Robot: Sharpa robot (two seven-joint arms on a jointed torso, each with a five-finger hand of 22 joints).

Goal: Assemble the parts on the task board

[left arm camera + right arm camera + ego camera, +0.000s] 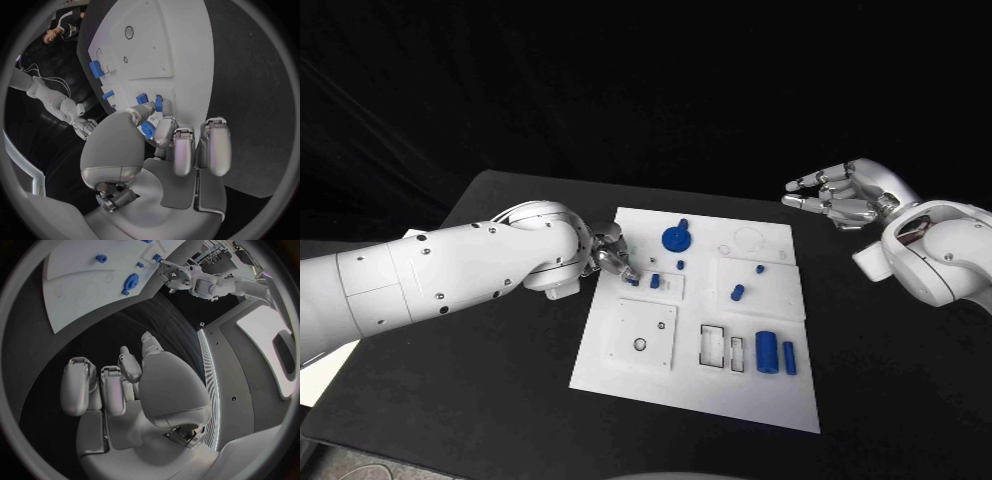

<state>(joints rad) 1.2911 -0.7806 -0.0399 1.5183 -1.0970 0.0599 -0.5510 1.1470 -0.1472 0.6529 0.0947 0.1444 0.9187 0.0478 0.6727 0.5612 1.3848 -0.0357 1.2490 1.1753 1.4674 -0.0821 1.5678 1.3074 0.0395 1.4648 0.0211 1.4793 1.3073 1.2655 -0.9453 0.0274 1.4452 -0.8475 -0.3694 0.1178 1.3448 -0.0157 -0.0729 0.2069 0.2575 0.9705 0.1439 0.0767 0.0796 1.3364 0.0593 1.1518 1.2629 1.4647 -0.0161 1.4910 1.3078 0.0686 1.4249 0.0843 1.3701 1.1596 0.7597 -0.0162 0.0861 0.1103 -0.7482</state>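
The white task board (704, 375) lies in the middle of the black table. My left hand (607, 255) reaches over its left side, and thumb and a finger pinch a small blue part (147, 129) just above a square plate. Two more small blue parts (159, 103) stand right beside the fingertips. A blue gear (676, 238) sits near the board's far edge. Blue pegs (737, 293) stand mid-board, and two blue cylinders (767, 350) lie at the near right. My right hand (845, 196) hangs off the board's far right corner, fingers loosely bent and apart, holding nothing.
The board (162, 45) has square inset plates and empty rectangular slots (714, 345) on its near half. Bare black table (516, 400) surrounds the board on all sides. The table's left edge runs close under my left forearm (430, 280).
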